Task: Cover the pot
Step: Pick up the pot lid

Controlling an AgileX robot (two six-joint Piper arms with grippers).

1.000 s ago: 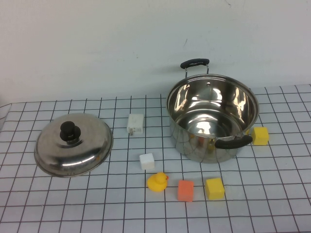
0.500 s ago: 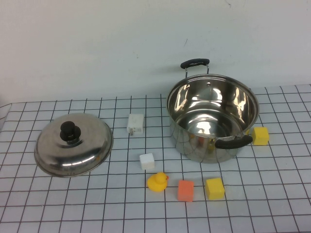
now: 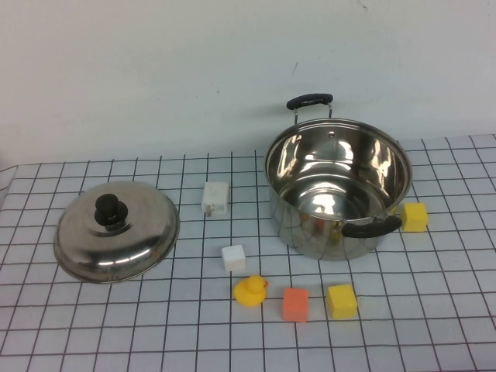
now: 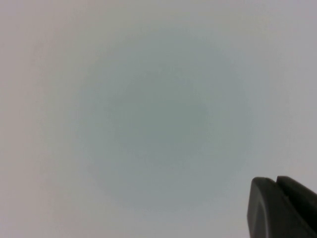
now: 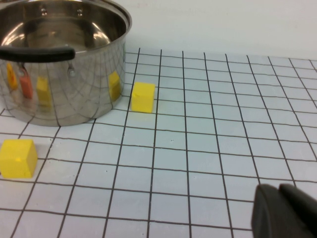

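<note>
The pot is a large shiny steel pot with two black handles. It stands open and empty at the right of the gridded table, and it also shows in the right wrist view. The domed steel lid with a black knob lies on the table at the left, apart from the pot. Neither arm shows in the high view. My left gripper is shut and empty, facing a blank pale surface. My right gripper is shut and empty, low over the table to the right of the pot.
Between lid and pot lie a white plug, a white cube and a yellow duck, and in front of the pot an orange block and a yellow block. Another yellow block sits right of the pot. A wall stands behind the table.
</note>
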